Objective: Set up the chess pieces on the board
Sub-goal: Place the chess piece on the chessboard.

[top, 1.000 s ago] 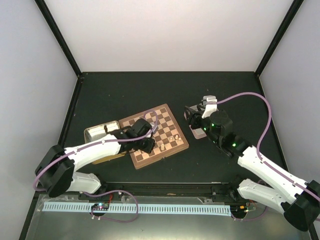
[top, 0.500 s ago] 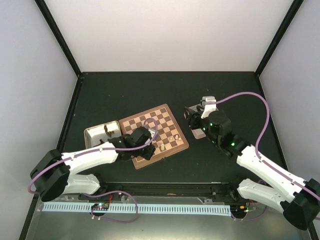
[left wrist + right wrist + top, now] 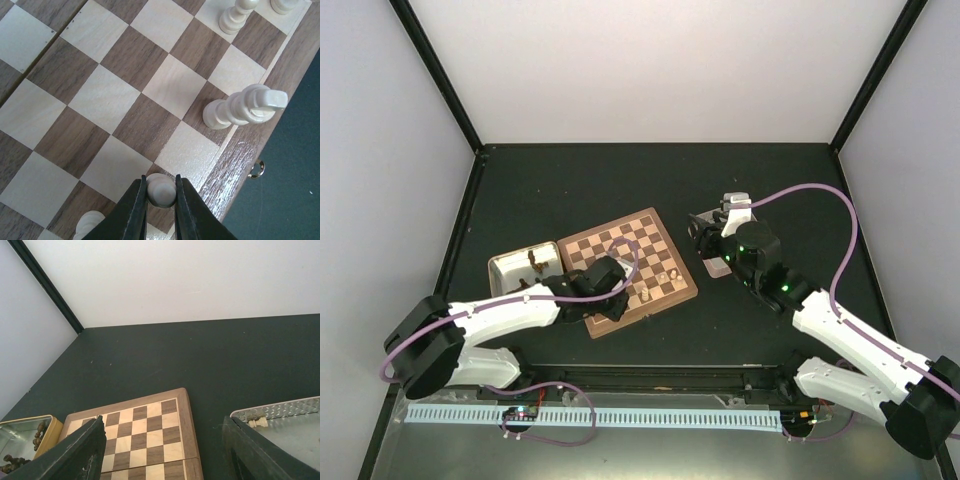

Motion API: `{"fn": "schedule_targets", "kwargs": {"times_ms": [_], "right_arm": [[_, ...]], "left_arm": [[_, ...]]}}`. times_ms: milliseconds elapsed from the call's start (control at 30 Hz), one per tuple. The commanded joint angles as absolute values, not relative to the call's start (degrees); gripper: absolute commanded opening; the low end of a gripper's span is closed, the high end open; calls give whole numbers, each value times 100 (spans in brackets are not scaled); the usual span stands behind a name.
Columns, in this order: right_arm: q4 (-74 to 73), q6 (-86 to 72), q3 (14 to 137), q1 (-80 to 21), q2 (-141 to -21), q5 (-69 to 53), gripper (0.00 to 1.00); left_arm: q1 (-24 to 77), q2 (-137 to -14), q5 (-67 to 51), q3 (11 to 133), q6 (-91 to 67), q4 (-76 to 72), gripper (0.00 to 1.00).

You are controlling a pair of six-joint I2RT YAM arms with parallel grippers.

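Located the board (image 3: 628, 270) near the middle of the dark table (image 3: 570, 190), turned at an angle to the table's edges. Found the left gripper (image 3: 160, 183) low over the board's near rows, fingers (image 3: 137, 210) pressed in from both sides against a small pale chess piece (image 3: 161, 194), pinching it. Placed that piece at a dark square in the outermost row, just beside the reddish-brown rim (image 3: 250, 155); cannot tell from the wrist view whether resting on the square or raised off it. Noted further pale chess pieces upright on the board: a taller one (image 3: 245, 106) on a dark edge square two squares along the same row, two more (image 3: 236, 14) toward the far end of that edge, and one (image 3: 90, 226) partly cut off at the lower margin, just beside the left-hand finger. Noted a small metal catch (image 3: 256, 170) on the board's outer side. From overhead, held piece hidden beneath the left wrist; four pale pieces (image 3: 672, 272) visible near the board's right-hand near edge.

Found the right gripper (image 3: 162, 426) off the board's right side, by a shallow metal tray (image 3: 280, 412), fingers (image 3: 80, 452) spread wide, holding nothing. Recorded one pale piece (image 3: 257, 421) resting in that tray near its patterned rim. Recorded a tin (image 3: 498, 262) left of the board, close to its corner, containing dark pieces (image 3: 535, 262)
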State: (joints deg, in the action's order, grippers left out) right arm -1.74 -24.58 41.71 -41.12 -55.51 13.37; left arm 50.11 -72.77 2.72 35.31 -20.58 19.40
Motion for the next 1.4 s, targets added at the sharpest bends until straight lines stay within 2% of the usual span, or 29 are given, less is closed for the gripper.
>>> {"fn": "schedule_targets", "kwargs": {"times_ms": [0,200,367,500,733,1100,1367], "right_arm": [[-71,-2470,4197,-4131,-5580,1391,64],[-18,-2461,4225,-4131,-5597,1336,64],[-24,-2439,4245,-4125,-5563,1342,64],[-26,-2442,4229,-4129,-5518,1361,64],[-29,-2456,4202,-4126,-5475,1369,64],[-40,-2506,4154,-4131,-5463,1335,64],[-35,-2511,4140,-4124,-5472,1333,64]], "left_arm": [[5095,-7304,408,3630,-2064,2018,13],[5106,-7253,480,3775,-2087,2164,19],[5104,-7117,591,4084,-2137,2425,41],[5093,-7076,635,4260,-2215,2588,45],[5047,-7262,646,4534,-2379,2975,42],[5036,-7960,323,4596,-2371,3074,22],[5036,-8036,316,4594,-2279,3144,17]]}}
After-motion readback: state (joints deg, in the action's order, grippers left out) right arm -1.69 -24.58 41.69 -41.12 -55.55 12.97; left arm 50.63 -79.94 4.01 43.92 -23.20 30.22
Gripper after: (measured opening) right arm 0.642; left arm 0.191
